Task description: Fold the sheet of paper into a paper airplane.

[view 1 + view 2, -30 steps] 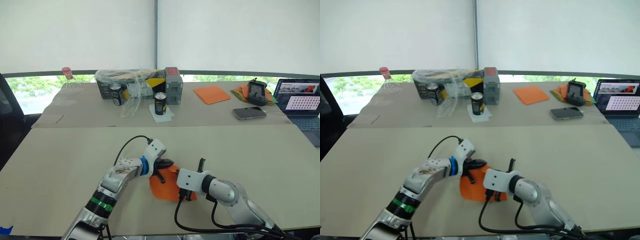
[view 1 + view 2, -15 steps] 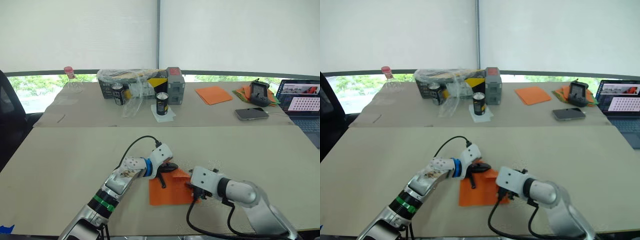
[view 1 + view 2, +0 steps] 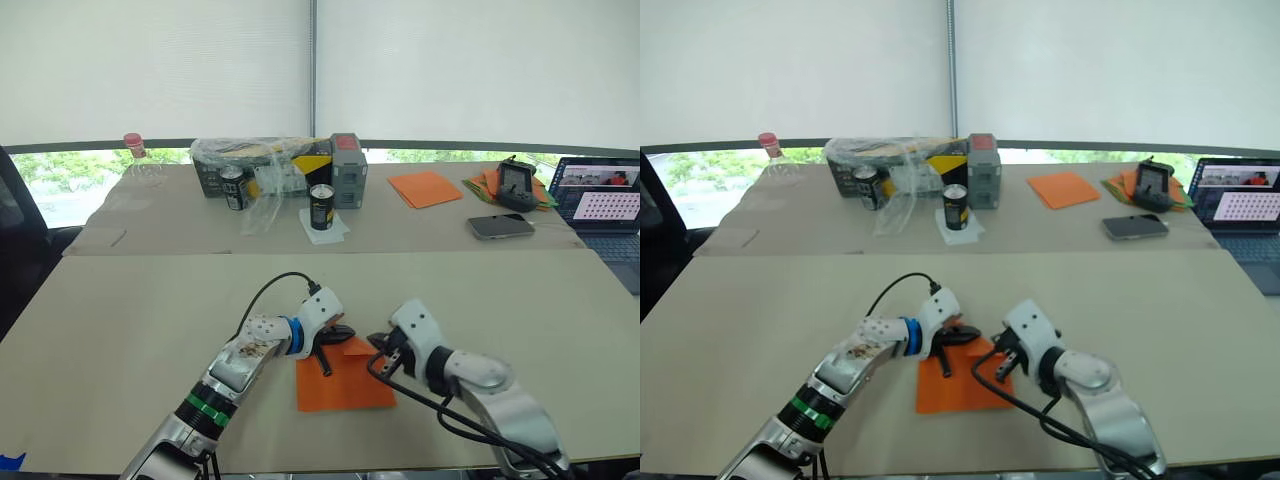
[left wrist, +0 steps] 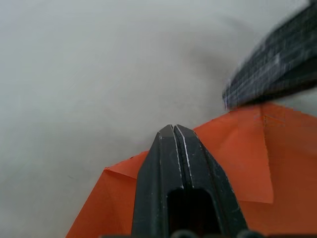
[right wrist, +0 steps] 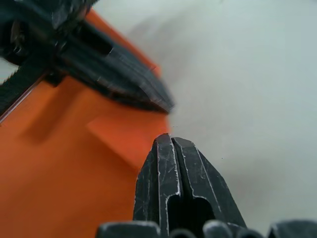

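- Bottle (image 3: 135, 160) of clear plastic with a pink cap stood at the far left of the rear counter (image 3: 180, 225).
- Beside it sat a dark box wrapped in loose clear plastic (image 3: 262, 165), with one black can (image 3: 232, 187) at its front and a grey box with a red top (image 3: 347, 170) at its right end.
- A second black can (image 3: 320, 207) stood on a white square of paper just in front of the grey box.
- On the near counter (image 3: 120, 310), the left gripper (image 3: 335, 335) reached in from the left, its jaws pressed together and their tip resting on the far edge of the sheet of paper (image 3: 340, 380).
- The sheet of paper lay flat near the front edge of the near counter, bright orange, with a small folded flap at its far right corner between the two grippers.
- The right gripper (image 3: 383, 345) came in from the right, its jaws likewise pressed together with nothing between them, the tip at the sheet's far right corner, very near the tip of the left one.
- Farther right on the rear counter lay a paler orange sheet (image 3: 423, 188), flat and well apart from the work.
- Next came a phone (image 3: 498, 226), face up, and behind it a dark handheld device (image 3: 515, 185) resting on a pile of orange and green paper (image 3: 476, 186).
- At the far right an open laptop (image 3: 603, 212) showed a lit screen.
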Robot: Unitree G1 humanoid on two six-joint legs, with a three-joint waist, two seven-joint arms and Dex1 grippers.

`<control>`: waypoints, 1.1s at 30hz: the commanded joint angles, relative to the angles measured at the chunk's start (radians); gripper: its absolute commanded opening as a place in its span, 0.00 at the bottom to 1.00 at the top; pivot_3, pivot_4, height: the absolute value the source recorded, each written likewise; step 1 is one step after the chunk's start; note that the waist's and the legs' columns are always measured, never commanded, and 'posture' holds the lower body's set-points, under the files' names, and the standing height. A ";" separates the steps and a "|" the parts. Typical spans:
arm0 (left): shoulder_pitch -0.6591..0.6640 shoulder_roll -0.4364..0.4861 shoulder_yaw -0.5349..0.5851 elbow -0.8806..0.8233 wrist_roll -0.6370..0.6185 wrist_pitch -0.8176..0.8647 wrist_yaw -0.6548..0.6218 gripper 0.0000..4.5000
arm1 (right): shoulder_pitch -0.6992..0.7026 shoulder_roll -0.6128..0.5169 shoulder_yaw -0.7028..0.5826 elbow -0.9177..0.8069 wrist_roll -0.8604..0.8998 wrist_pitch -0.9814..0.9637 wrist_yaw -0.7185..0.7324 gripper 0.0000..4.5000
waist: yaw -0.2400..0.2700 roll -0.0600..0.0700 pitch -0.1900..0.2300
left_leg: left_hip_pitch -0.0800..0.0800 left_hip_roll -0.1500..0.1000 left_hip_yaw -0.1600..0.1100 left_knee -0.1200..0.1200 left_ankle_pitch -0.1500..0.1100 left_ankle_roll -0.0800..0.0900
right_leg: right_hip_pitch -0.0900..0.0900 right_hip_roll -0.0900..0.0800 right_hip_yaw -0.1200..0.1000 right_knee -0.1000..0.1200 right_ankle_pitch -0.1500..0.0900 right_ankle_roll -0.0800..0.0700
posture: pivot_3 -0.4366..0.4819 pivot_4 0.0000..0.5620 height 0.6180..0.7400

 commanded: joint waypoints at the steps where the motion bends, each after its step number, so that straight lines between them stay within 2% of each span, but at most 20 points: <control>1: 0.023 0.014 -0.017 0.018 0.025 0.032 -0.002 0.00 | -0.003 0.032 -0.001 0.012 0.042 -0.010 -0.033 0.02 | -0.002 0.000 0.000 | 0.000 0.000 0.000 0.000 0.000 0.000 | 0.000 0.000 0.000 0.000 0.000 0.000 | 0.48 0.27 1.00; 7: 0.032 -0.005 0.013 -0.016 -0.015 0.074 0.000 0.00 | 0.036 0.012 0.029 0.061 0.013 0.021 -0.095 0.02 | -0.003 0.000 0.000 | 0.000 0.000 0.000 0.000 0.000 0.000 | 0.000 0.000 0.000 0.000 0.000 0.000 | 0.48 0.27 1.00; 11: 0.046 0.021 0.002 -0.075 -0.048 0.107 -0.063 0.00 | 0.086 -0.013 0.012 0.051 0.025 0.045 -0.120 0.02 | 0.000 0.001 -0.001 | 0.000 0.000 0.000 0.000 0.000 0.000 | 0.001 0.000 -0.001 0.000 0.000 0.000 | 0.48 0.27 1.00; 15: 0.035 0.018 0.001 -0.031 -0.021 0.080 -0.043 0.00 | 0.126 -0.033 -0.010 0.042 0.042 0.047 -0.130 0.02 | 0.004 0.000 -0.002 | 0.002 0.000 0.000 0.000 0.000 0.000 | 0.003 0.000 -0.001 -0.001 0.000 0.000 | 0.48 0.27 1.00; 19: 0.013 -0.027 0.028 0.059 -0.010 0.041 0.008 0.00 | 0.134 -0.034 -0.008 0.032 0.069 0.048 -0.132 0.02 | 0.009 0.000 -0.003 | 0.009 0.000 -0.001 0.000 -0.001 0.002 | 0.014 0.000 -0.003 -0.005 -0.001 0.001 | 0.48 0.27 1.00; 23: -0.002 -0.051 0.079 0.101 -0.015 0.024 0.058 0.00 | 0.124 -0.044 0.012 0.037 0.072 0.041 -0.137 0.02 | 0.008 0.000 -0.004 | 0.011 0.000 -0.001 0.000 -0.001 0.002 | 0.016 0.000 -0.003 -0.005 -0.001 0.001 | 0.48 0.27 1.00; 33: 0.002 -0.016 0.123 0.129 -0.005 0.029 0.086 0.00 | 0.101 -0.047 0.052 0.046 0.090 0.055 -0.156 0.02 | -0.004 -0.001 -0.005 | 0.014 0.001 -0.001 -0.004 -0.001 0.002 | 0.015 0.000 -0.002 -0.005 -0.001 0.001 | 0.48 0.27 1.00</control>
